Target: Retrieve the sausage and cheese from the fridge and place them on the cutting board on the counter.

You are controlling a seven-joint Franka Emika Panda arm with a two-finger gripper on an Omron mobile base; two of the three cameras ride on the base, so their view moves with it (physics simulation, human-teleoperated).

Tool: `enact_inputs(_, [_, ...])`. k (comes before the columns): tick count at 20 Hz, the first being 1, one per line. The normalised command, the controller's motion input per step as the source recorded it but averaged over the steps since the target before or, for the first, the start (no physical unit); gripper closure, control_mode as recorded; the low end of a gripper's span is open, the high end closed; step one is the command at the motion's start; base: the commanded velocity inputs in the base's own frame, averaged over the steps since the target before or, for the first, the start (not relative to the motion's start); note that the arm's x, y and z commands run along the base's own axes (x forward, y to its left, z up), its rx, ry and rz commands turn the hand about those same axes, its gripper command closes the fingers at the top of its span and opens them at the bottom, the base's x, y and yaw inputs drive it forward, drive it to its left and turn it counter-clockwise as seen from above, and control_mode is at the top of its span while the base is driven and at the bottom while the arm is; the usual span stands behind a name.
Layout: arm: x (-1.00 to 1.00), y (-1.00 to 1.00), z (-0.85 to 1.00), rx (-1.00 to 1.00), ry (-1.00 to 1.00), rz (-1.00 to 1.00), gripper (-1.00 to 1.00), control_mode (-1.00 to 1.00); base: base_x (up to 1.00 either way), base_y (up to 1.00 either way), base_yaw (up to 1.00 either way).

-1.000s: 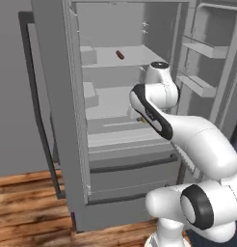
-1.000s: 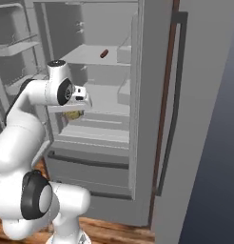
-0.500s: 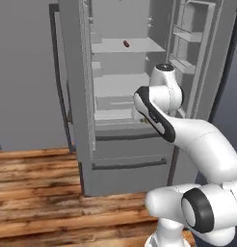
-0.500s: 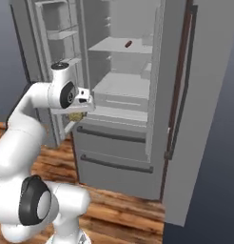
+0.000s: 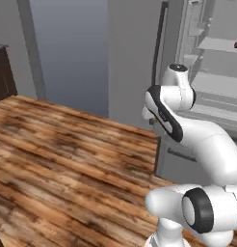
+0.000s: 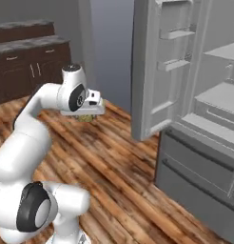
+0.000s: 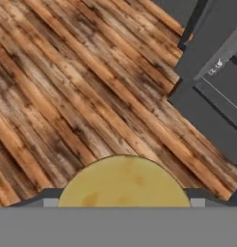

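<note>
Pinching the cheese [image 7: 124,182] across its sides, the gripper [image 6: 86,116] rides over wood floor with the fridge [image 6: 195,119] off to one side. I judge the chunk light, firm and slightly slick; a mid-body hold suits it.

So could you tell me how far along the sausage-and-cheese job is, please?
Done: the fridge stands open. In hand: the claw grips the yellow cheese over the wooden floor. Left: the sausage is on its fridge shelf, and nothing has reached a cutting board.
</note>
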Motion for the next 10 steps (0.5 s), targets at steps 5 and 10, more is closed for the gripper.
enact_inputs(5, [0.00,0.00,0.00,0.00,0.00,0.00,1.00,1.00,-0.05,0.25,0.94])
enact_inputs(10, [0.00,0.00,0.00,0.00,0.00,0.00,1.00,1.00,0.16,0.23,0.82])
